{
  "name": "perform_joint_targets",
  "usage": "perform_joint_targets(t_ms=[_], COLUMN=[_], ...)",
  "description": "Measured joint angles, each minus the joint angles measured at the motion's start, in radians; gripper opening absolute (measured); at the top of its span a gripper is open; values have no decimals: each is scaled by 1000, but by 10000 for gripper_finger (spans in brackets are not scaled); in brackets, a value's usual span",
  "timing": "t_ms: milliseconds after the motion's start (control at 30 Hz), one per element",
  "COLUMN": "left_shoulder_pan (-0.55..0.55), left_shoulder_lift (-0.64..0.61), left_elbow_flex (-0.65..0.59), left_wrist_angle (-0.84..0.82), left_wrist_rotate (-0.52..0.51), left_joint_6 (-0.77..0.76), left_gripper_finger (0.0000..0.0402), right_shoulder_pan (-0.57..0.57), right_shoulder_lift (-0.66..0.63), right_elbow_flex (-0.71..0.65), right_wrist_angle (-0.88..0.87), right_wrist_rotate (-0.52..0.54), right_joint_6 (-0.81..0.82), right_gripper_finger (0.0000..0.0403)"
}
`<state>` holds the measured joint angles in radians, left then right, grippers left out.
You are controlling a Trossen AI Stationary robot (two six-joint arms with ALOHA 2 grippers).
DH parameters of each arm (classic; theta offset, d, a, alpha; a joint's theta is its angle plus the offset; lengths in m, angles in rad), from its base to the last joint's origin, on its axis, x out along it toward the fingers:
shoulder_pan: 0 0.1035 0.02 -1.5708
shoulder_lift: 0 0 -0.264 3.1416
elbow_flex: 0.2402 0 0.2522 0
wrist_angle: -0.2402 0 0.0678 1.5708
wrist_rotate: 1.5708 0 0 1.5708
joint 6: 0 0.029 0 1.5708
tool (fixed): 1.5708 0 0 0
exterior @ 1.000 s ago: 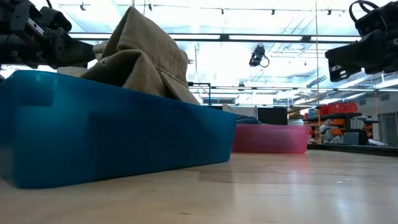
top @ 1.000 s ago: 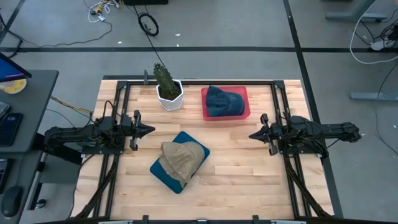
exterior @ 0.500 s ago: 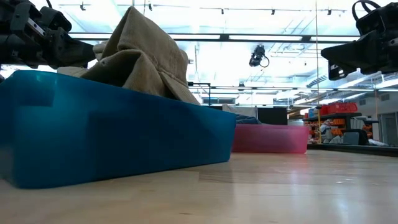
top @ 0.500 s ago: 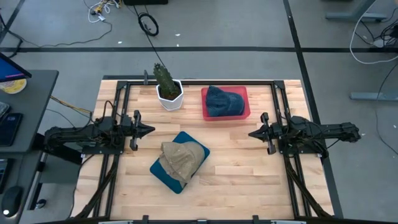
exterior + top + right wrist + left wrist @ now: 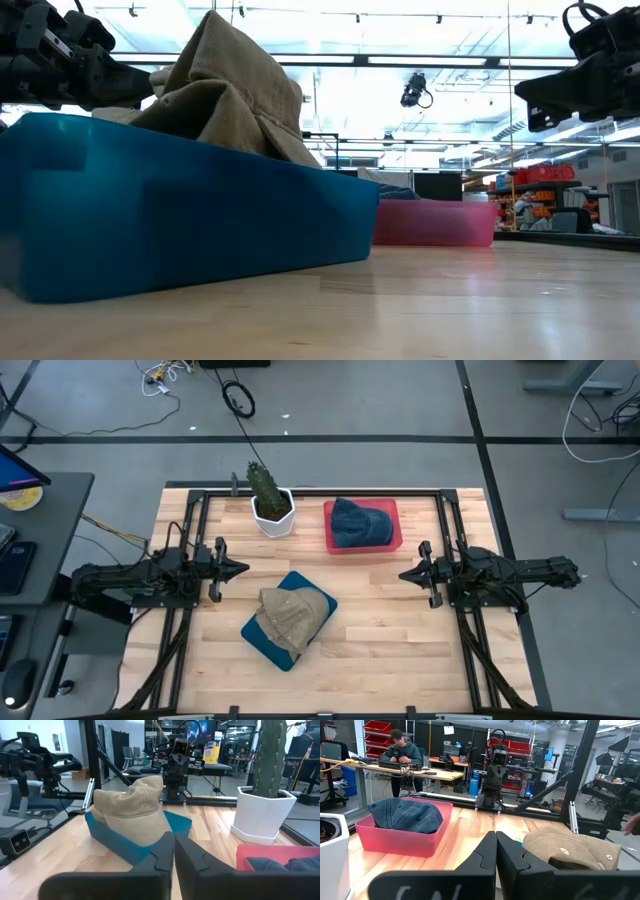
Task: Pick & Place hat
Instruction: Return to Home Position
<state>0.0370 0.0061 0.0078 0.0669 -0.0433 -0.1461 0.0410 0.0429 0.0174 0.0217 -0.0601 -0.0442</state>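
Note:
A tan hat (image 5: 291, 612) lies crumpled in a blue bin (image 5: 262, 638) near the table's middle; it shows in the low view (image 5: 225, 90), left wrist view (image 5: 570, 850) and right wrist view (image 5: 132, 810). A blue denim hat (image 5: 358, 522) rests in a red bin (image 5: 395, 540) at the far side, also in the left wrist view (image 5: 405, 815). My left gripper (image 5: 243, 569) hovers shut left of the blue bin. My right gripper (image 5: 402, 576) hovers shut at the right, near the red bin.
A cactus in a white pot (image 5: 271, 508) stands at the far edge left of the red bin. Black frame rails (image 5: 315, 490) border the table. Bare wood lies between the two grippers and along the near edge. A person (image 5: 402, 752) sits in the room beyond.
My right gripper has crept a little toward the table's left and stayed shut. Both hats and bins lie where they were.

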Motion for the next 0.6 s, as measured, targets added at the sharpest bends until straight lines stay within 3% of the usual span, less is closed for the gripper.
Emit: perform_joint_targets(t_ms=[600], left_shoulder_pan=[0], left_shoulder_lift=[0], left_elbow_flex=[0], left_wrist_angle=[0], left_wrist_rotate=[0], left_joint_6=[0], left_gripper_finger=[3], right_shoulder_pan=[0], right_shoulder_lift=[0], right_elbow_flex=[0], right_wrist_angle=[0], right_wrist_rotate=[0], right_joint_6=[9], right_gripper_finger=[29])
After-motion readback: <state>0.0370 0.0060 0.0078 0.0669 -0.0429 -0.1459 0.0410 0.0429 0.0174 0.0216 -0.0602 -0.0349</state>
